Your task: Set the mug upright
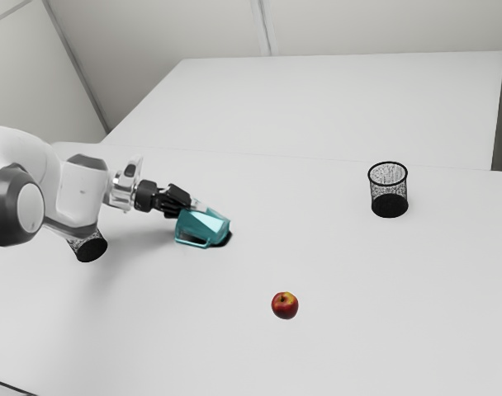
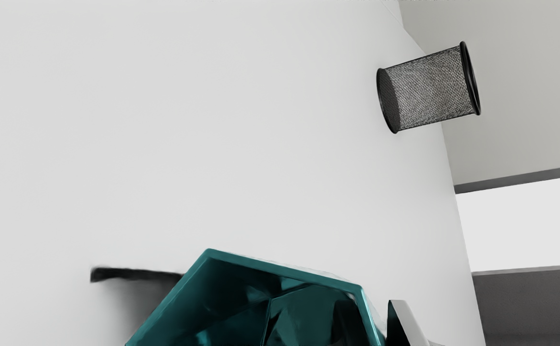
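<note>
Right now the teal mug (image 1: 210,224) is over on its side rather than upright, above or on the pale desk (image 1: 342,256), its contact with the surface hard to make out. Its mouth faces the hand, so the wrist view looks into the faceted inside, and its long axis runs away from the tool (image 1: 200,205), base toward the exterior view's right. The handle (image 1: 192,242) sits along the side nearer that view's bottom edge. The mug lies right at the tool's tip, slightly below it in the exterior view. Whether the tool is wide, narrow or holding the mug, I cannot tell. A red apple (image 1: 285,305) rests well apart from the mug, and an upright wire-mesh cup (image 1: 389,191) stands farther off.
</note>
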Motion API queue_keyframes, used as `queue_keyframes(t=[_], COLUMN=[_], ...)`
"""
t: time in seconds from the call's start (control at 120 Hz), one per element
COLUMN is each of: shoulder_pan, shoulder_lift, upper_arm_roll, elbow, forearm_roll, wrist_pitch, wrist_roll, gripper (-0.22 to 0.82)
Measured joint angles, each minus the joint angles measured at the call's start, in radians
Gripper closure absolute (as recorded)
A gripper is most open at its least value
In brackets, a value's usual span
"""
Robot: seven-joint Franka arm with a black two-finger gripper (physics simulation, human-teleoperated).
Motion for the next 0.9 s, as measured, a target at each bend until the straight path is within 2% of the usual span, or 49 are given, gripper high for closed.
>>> queue_keyframes(t=[0.083,0.183,0.283,0.383,0.475,0.592,0.9], shoulder_pan=[-0.019,-0.043,-0.076,-0.101,-0.113,-0.117,-0.124], shoulder_lift=[-0.05,-0.084,-0.096,-0.091,-0.066,-0.026,-0.016], upper_arm_roll=[0.001,-0.003,-0.016,-0.06,-0.079,-0.083,-0.085], elbow=[0.025,0.149,0.271,0.346,0.353,0.349,0.289], forearm_roll=[0.02,0.137,0.363,0.66,0.88,1.052,1.162], wrist_pitch=[0.0,0.002,0.015,0.049,0.1,0.169,0.321], wrist_roll=[-0.007,-0.035,-0.077,-0.131,-0.191,-0.278,-0.466], gripper=[0.73,0.76,0.77,0.78,0.78,0.78,0.78])
